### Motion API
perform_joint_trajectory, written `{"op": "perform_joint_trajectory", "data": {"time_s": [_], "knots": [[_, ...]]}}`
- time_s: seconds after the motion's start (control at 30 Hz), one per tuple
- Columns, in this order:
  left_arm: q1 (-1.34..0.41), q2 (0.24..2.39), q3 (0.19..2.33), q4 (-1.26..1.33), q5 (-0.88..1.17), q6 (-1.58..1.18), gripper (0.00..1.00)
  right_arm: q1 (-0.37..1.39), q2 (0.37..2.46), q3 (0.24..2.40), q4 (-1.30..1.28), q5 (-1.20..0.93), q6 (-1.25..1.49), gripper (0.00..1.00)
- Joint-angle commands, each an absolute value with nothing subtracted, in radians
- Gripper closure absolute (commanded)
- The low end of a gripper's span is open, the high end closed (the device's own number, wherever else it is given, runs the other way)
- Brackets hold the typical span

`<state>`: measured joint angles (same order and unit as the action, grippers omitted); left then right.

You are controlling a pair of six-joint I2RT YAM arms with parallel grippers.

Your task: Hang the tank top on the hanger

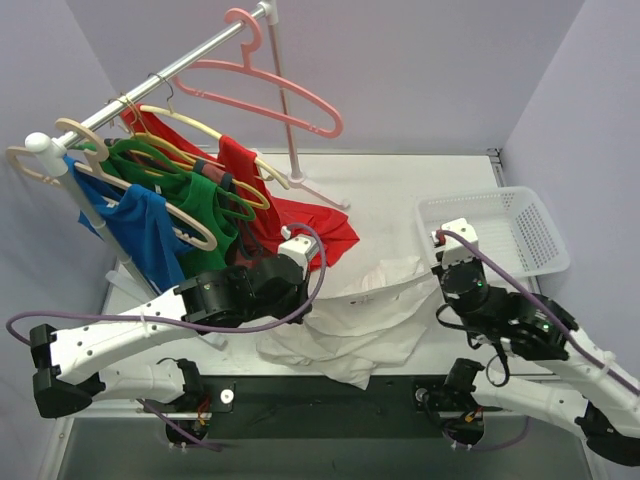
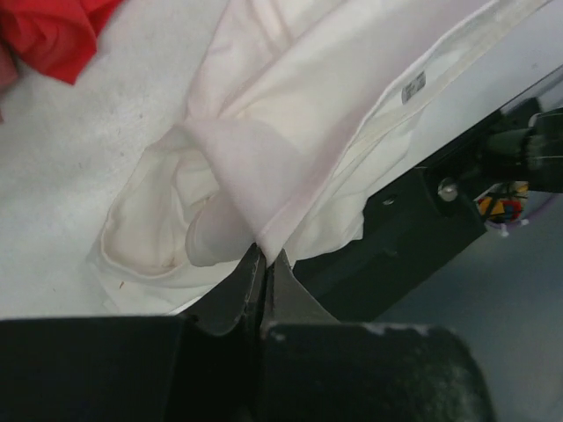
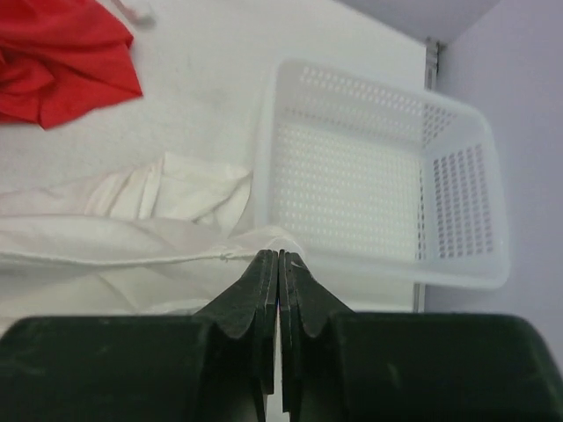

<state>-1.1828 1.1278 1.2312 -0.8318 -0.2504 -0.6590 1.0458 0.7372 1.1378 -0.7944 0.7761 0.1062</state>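
White tank top (image 1: 345, 325) lies rumpled on the surface (image 1: 400, 190), its cloth pinched by the left fingers (image 2: 230, 294) and right fingers (image 3: 260, 280), pink hanger (image 1: 246, 62) on the rail (image 1: 190, 55).

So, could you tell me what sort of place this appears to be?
Probably a lab test cell for clothes handling, not a home: plain lilac walls box in a white table, with a clothes rail, the pink hanger, a laundry basket and the tank top.
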Motion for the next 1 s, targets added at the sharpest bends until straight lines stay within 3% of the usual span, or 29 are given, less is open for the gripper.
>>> {"op": "perform_joint_trajectory", "data": {"time_s": [0.0,0.13,0.2,0.27,0.3,0.37,0.4,0.47,0.73,0.8,0.83,0.97], "knots": [[-1.173,1.052,1.107,-0.658,-0.258,-0.794,1.0,0.945,0.753,0.953,-0.767,0.629,0.276,1.0],[-1.172,1.042,1.025,-0.672,-0.308,-0.834,1.0,0.838,0.784,0.847,-0.707,0.502,0.322,1.0],[-1.172,1.026,1.009,-0.675,-0.307,-0.838,0.87,0.812,0.799,0.827,-0.698,0.453,0.331,0.96],[-1.172,1.012,1.009,-0.681,-0.282,-0.824,0.65,0.786,0.811,0.834,-0.692,0.385,0.325,0.84],[-1.172,0.994,1.015,-0.681,-0.267,-0.813,0.48,0.778,0.815,0.848,-0.689,0.361,0.302,0.7],[-1.172,0.967,1.034,-0.684,-0.227,-0.778,0.37,0.762,0.816,0.922,-0.683,0.289,0.266,0.53],[-1.172,0.944,1.04,-0.689,-0.215,-0.766,0.28,0.758,0.821,0.951,-0.677,0.264,0.217,0.39],[-1.172,0.92,1.051,-0.706,-0.183,-0.73,0.24,0.735,0.856,1.067,-0.67,0.16,0.164,0.3],[-1.169,0.744,0.962,-0.795,-0.084,-0.75,0.16,0.632,1.151,1.483,-0.632,-0.173,0.009,0.21],[-1.169,0.661,0.908,-0.796,-0.092,-0.799,0.14,0.582,1.199,1.578,-0.56,-0.263,0.032,0.21],[-1.167,0.632,0.893,-0.793,-0.104,-0.816,0.04,0.519,1.244,1.603,-0.528,-0.296,0.053,0.21],[-1.167,0.507,0.835,-0.805,-0.166,-0.856,0.03,0.393,1.344,1.672,-0.312,-0.437,0.249,0.2]]}}
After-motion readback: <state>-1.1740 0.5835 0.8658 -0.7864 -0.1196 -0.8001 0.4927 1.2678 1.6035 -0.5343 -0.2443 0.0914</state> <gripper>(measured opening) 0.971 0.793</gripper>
